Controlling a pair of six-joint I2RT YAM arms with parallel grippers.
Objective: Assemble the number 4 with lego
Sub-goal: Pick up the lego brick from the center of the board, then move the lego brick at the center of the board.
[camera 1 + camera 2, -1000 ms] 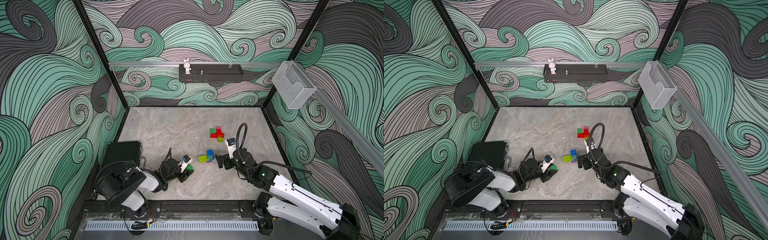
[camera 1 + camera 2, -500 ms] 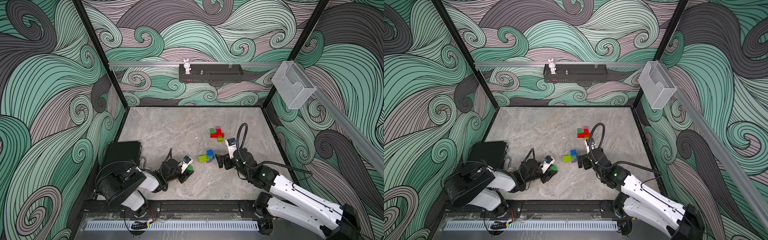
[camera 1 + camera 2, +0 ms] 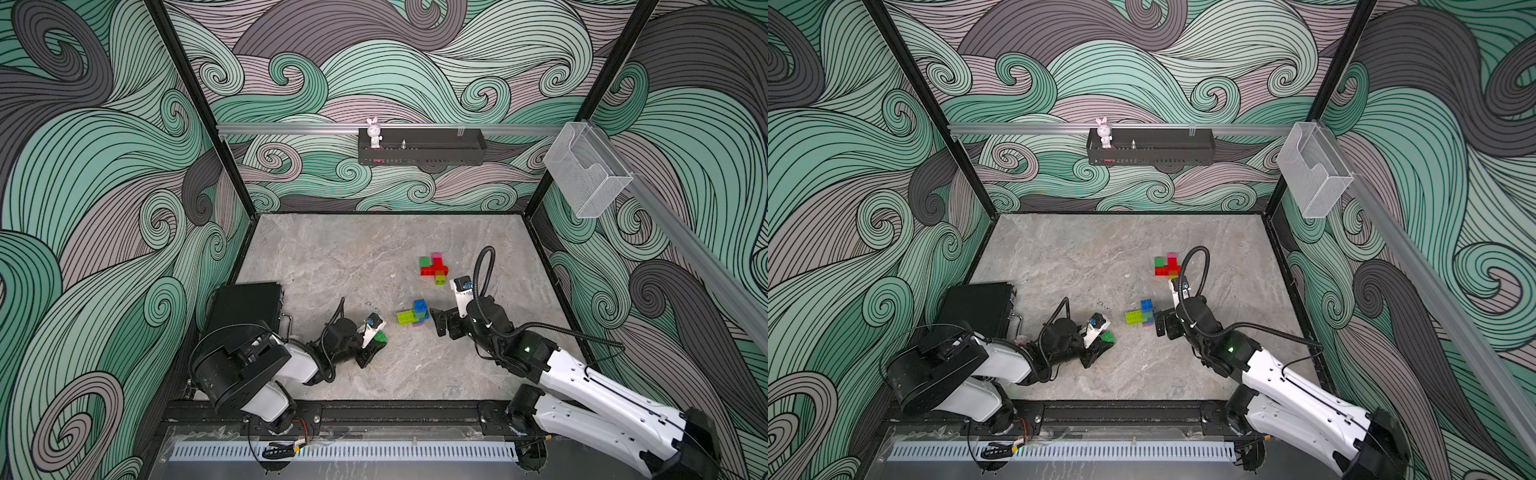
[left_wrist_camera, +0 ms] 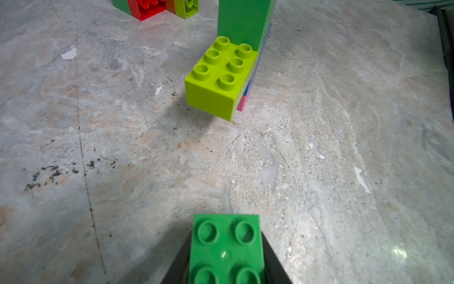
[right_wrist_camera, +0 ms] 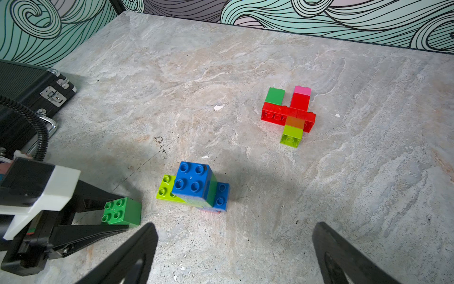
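The left gripper (image 5: 121, 213) is found closed on a green brick (image 4: 226, 248), which is held studs-up low over the table (image 3: 332, 257). The right gripper (image 5: 233, 228) is held wide open and empty, just beside a blue, lime and green stack (image 5: 194, 186) standing between the two grippers. Farther back, a red cluster (image 5: 287, 114) with green, pink and lime bricks attached is seen lying flat.
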